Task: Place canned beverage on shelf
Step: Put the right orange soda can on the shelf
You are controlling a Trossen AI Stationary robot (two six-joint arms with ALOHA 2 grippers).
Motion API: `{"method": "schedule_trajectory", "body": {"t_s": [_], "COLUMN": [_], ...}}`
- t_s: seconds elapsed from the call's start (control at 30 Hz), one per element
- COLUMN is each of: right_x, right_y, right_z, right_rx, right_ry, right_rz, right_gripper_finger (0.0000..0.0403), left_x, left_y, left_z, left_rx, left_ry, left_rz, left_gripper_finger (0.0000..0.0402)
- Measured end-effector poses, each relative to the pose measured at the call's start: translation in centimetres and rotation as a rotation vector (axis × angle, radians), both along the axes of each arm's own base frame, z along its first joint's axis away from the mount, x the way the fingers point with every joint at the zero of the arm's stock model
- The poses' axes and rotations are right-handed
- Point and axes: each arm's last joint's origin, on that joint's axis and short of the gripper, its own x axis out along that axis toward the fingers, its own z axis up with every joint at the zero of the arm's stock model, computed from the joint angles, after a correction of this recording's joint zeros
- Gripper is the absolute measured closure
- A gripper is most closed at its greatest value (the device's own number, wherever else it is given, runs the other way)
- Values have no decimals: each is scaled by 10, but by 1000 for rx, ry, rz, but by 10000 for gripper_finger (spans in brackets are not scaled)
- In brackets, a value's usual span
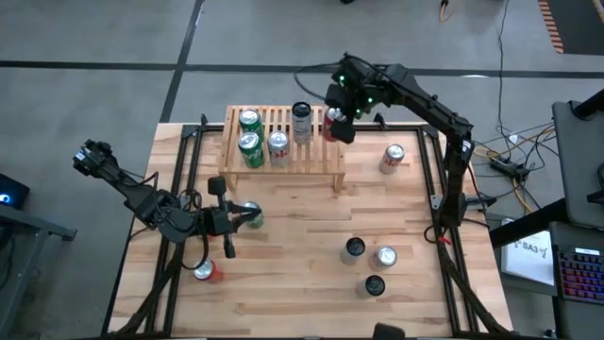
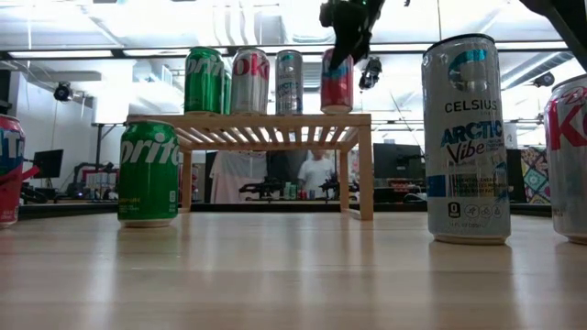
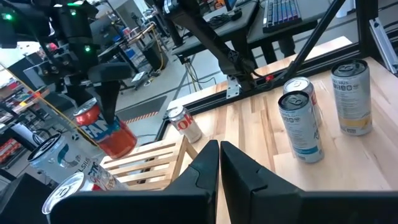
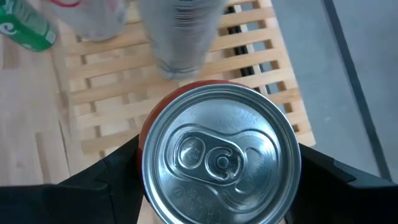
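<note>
Robotics lab, plank table (image 1: 311,236), keyboard (image 1: 578,274), floor cables (image 1: 514,151), cluttered workbenches (image 2: 275,190) behind

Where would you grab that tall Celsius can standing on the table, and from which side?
Grip the Celsius can around its smooth round wall, near mid-height, coming in level from the side or straight down over its top. It stands upright, tall and slim, so a grip low down might tip it. Two other cans stand close by, so probably approach from the side away from them.
</note>
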Motion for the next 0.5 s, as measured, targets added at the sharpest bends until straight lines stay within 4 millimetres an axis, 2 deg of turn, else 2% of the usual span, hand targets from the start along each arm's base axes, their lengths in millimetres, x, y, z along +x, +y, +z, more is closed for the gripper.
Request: {"method": "schedule_trajectory", "body": {"t_s": [0.13,0.5], "right_x": [-6,-8], "right_y": [-15,-47], "right_z": [1,-16], "right_rx": [8,29], "right_ry": [-40,-24], "right_rz": [-17,-38], "right_gripper_finger": [119,119], "left_x": [0,0], "left_y": [0,0], "left_z": [0,0], "left_rx": [6,13], "left_ry": [2,7], "left_rz": [-1,-1], "left_gripper_finger": [401,401]}}
